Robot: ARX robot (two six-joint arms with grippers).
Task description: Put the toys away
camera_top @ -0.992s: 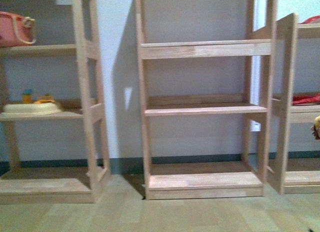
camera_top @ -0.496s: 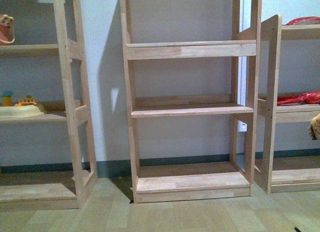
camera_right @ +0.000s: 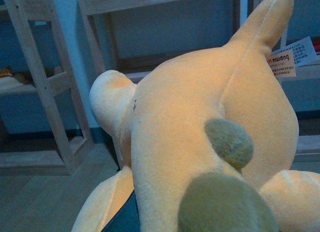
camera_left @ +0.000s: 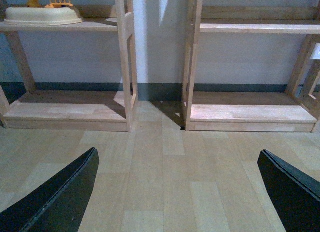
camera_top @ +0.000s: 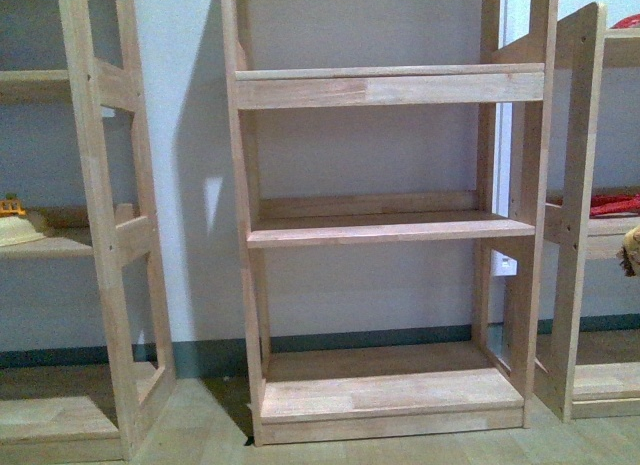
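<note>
The orange-yellow plush animal fills the right wrist view, with a pointed tail on top, grey-green round spots and a paper tag. My right gripper is shut on it; only a dark sliver of one finger shows under the plush. In the front view a small bit of the plush shows at the right edge. My left gripper is open and holds nothing, its two black fingers spread wide above the wooden floor.
A three-shelf wooden rack stands straight ahead against the wall. The rack on the left holds a cream tray with small toys. The rack on the right holds something red.
In the front view the racks have slid left and grown larger, so the view has moved closer to the middle rack. The pink item on the left rack has left the view.
</note>
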